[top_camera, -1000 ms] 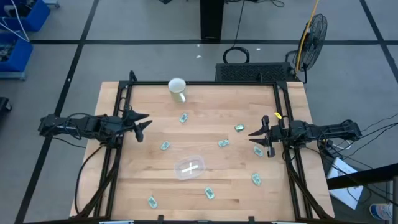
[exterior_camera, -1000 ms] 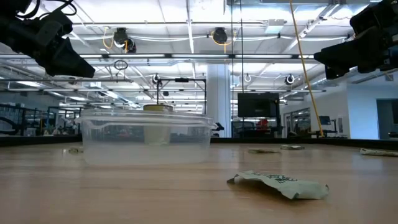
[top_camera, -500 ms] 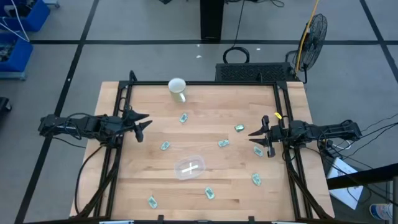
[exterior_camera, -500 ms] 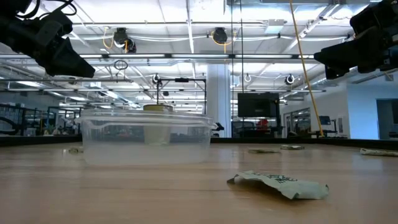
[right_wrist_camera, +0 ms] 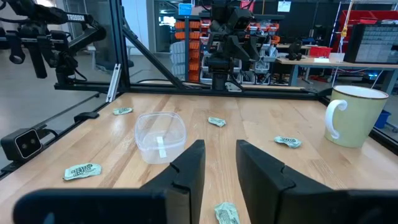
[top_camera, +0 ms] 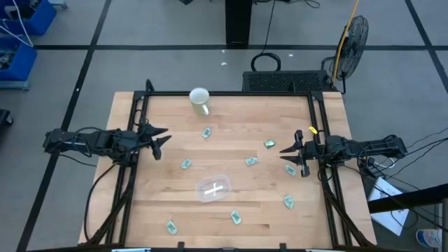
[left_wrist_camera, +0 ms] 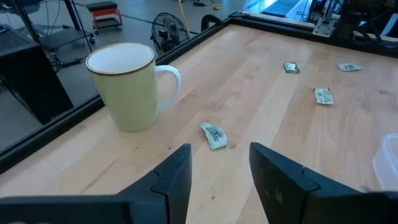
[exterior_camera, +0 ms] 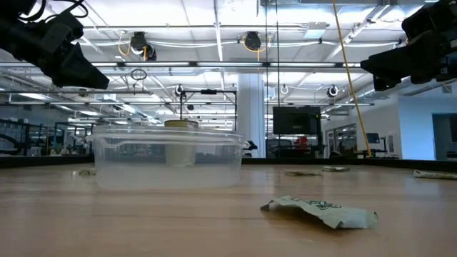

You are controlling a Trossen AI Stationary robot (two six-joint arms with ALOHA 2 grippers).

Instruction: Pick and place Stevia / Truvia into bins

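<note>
Several pale green and white sachets lie flat and scattered on the wooden table; one [top_camera: 206,132] is near the mug, one [top_camera: 251,161] near the middle, one [top_camera: 237,218] by the near edge. The see-through bowl [top_camera: 213,188] stands on its base near the table's middle. My left gripper [top_camera: 159,137] hovers open above the table's left side, with a sachet [left_wrist_camera: 215,135] ahead of its fingers. My right gripper [top_camera: 290,152] hovers open above the right side, over a sachet [right_wrist_camera: 227,213]. Neither touches anything.
A pale mug [top_camera: 200,99] stands upright by the table's far edge. A dark metal frame [top_camera: 231,94] runs along the table's far, left and right sides. Bare wood lies between the sachets. A fan [top_camera: 353,36] and a grille stand on the floor beyond.
</note>
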